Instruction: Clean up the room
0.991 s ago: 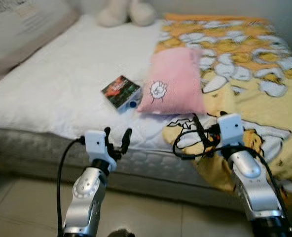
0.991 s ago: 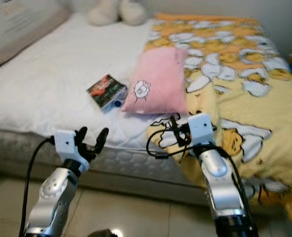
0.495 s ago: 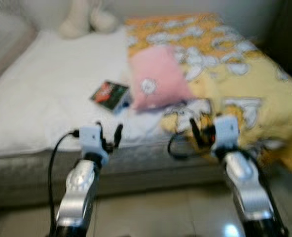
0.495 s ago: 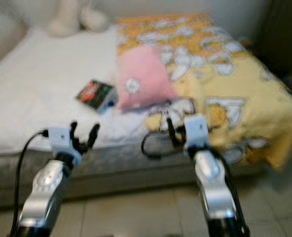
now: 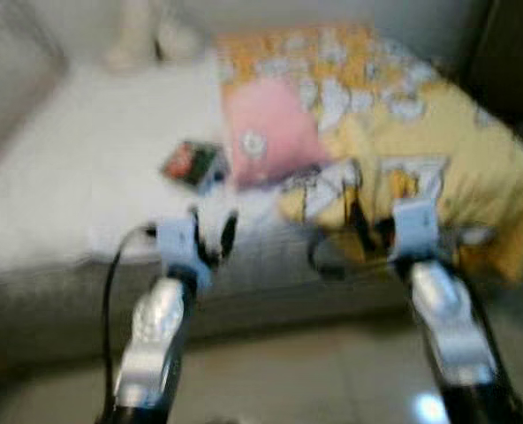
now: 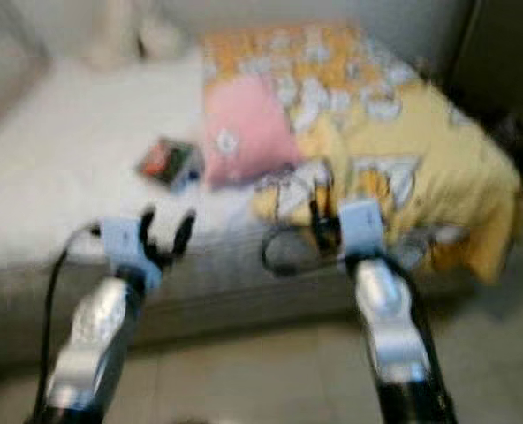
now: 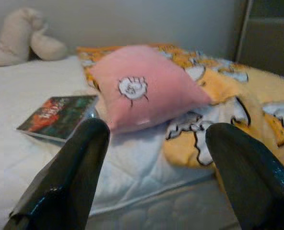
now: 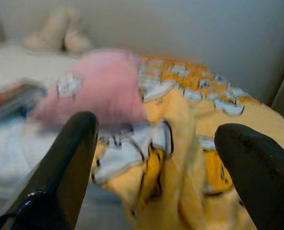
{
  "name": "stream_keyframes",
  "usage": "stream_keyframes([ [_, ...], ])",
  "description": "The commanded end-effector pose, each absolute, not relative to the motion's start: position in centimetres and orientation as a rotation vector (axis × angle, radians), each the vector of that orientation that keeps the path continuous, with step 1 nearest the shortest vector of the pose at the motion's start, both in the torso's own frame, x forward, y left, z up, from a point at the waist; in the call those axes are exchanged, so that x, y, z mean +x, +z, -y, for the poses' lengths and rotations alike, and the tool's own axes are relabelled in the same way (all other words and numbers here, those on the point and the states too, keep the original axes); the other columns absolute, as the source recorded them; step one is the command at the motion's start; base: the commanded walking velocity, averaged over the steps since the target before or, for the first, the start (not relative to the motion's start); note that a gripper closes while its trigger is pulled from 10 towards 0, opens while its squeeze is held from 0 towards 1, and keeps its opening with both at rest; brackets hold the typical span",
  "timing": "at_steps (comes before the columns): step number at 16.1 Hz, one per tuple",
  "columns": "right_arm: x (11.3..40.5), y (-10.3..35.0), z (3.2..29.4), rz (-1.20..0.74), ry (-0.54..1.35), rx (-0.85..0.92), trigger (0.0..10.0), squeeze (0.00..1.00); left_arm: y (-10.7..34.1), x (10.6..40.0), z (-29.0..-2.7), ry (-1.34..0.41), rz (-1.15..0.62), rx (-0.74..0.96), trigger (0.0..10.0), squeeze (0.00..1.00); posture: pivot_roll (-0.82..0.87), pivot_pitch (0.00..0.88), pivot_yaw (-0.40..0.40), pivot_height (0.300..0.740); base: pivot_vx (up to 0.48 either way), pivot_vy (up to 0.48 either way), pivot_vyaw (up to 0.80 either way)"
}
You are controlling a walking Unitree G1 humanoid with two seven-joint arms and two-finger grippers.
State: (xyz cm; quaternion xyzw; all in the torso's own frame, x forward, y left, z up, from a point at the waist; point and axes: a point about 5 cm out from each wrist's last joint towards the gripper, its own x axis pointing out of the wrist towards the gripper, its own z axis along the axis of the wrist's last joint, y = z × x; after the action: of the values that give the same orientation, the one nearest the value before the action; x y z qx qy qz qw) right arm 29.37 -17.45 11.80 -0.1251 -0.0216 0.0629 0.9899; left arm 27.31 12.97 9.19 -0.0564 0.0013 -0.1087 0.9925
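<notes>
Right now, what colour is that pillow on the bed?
The pillow is pink, with a small white sheep-like patch; the left wrist view shows it best.

From the head we look forward and down over the bed point(image 5: 58, 203). Each wrist camera looks low and near across it, both sharing the pink pillow point(image 7: 142, 86).

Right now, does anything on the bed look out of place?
Yes. A book lies loose on the white mattress beside the pink pillow, and the yellow blanket is bunched and hanging over the bed's edge.
</notes>
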Motion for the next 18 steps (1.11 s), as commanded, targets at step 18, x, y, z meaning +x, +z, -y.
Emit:
stream_keyframes([
  [18, 31.1, 13.5, 17.8, 0.096, 0.115, -0.28, 10.0, 0.0, 10.7, 28.7, -11.6, -0.251, 0.018, -0.146, 10.0, 0.0, -0.22, 0.0, 0.139, 0.74, 0.48, 0.0, 0.0],
])
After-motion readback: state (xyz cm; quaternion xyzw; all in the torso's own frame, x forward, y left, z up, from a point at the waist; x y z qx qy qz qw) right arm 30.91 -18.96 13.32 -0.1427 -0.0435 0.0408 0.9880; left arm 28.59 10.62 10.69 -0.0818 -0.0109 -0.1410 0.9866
